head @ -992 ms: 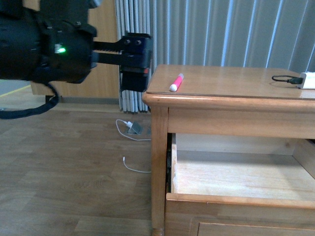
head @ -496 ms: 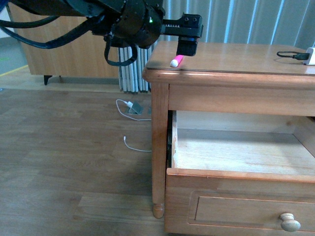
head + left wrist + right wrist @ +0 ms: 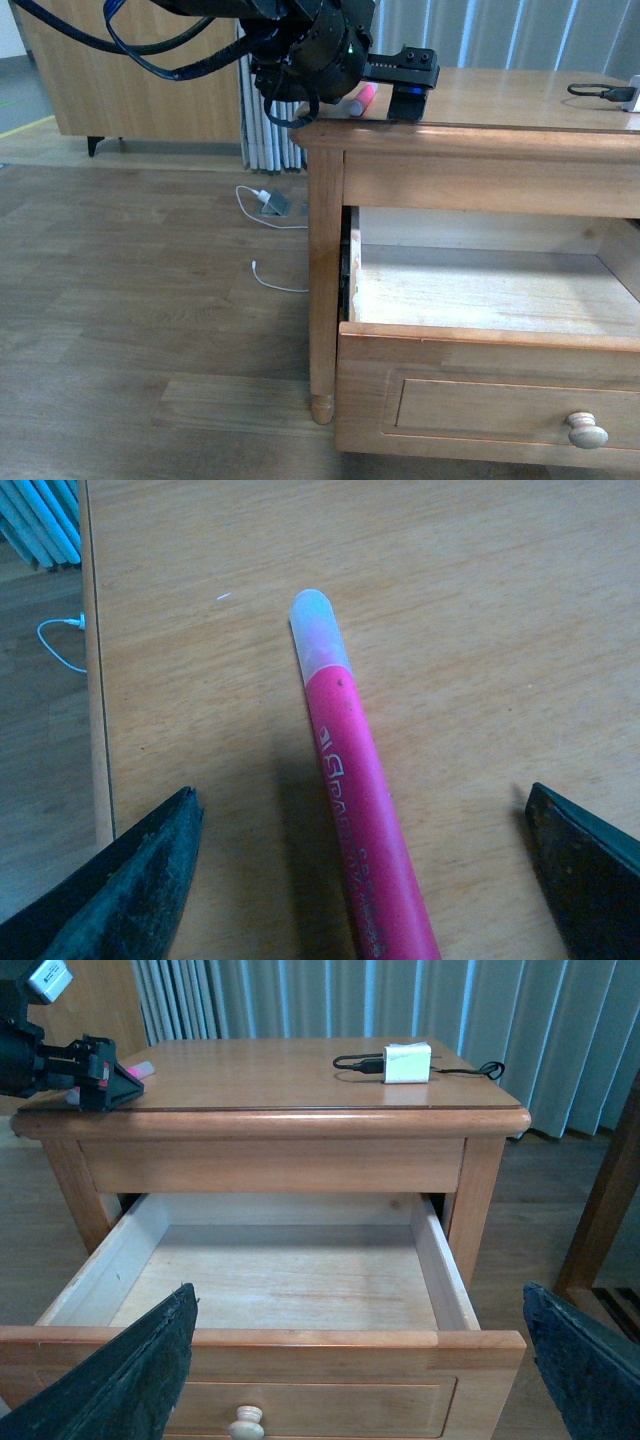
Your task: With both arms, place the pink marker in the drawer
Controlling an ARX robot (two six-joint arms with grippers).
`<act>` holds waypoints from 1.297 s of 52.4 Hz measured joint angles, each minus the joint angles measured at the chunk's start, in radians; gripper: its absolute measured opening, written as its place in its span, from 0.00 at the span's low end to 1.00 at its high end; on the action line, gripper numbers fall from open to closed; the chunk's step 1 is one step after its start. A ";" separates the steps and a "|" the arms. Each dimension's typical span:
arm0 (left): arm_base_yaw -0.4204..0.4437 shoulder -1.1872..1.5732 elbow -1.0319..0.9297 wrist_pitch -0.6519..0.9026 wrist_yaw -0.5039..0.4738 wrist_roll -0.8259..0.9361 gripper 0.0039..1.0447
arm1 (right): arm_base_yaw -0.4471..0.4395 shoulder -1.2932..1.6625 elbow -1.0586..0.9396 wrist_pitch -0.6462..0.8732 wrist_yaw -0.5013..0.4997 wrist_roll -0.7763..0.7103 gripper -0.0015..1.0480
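The pink marker [image 3: 362, 97] lies flat on the cabinet top near its left front corner, whitish cap end pointing away from the wrist camera [image 3: 350, 780]. My left gripper [image 3: 388, 98] is down at the tabletop and open, one finger on each side of the marker [image 3: 360, 802], with clear gaps and no contact. From the right wrist view the marker [image 3: 138, 1069] and left gripper [image 3: 105, 1082] show at the top's left front corner. The top drawer [image 3: 480, 345] is pulled out and its pale inside is bare. My right gripper [image 3: 358, 1295] hovers open in front of the drawer front [image 3: 260, 1340].
A white charger box [image 3: 407, 1062] with a black cable [image 3: 598, 90] sits at the other end of the cabinet top. White cables [image 3: 268, 208] lie on the wooden floor left of the cabinet. A wooden furniture leg [image 3: 605, 1190] stands to the right.
My left arm has swung right over the cabinet top and come down, so its open fingers now straddle the marker. The marker has stayed in place. The front view has shifted lower.
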 joint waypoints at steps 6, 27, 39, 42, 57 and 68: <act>-0.001 0.000 0.013 -0.037 0.005 0.005 0.94 | 0.000 0.000 0.000 0.000 0.000 0.000 0.92; -0.008 -0.018 -0.010 -0.044 0.019 0.043 0.45 | 0.000 0.000 0.000 0.000 0.000 0.000 0.92; 0.000 -0.055 -0.071 -0.010 0.020 0.059 0.15 | 0.000 0.000 0.000 0.000 0.000 0.000 0.92; 0.002 -0.073 -0.100 0.006 0.024 0.060 0.14 | 0.000 0.000 0.000 0.000 0.000 0.000 0.92; 0.006 -0.246 -0.349 0.087 0.218 0.109 0.14 | 0.000 0.000 0.000 0.000 0.000 0.000 0.92; -0.022 -0.407 -0.520 0.087 0.392 0.199 0.14 | 0.000 0.000 0.000 0.000 0.000 0.000 0.92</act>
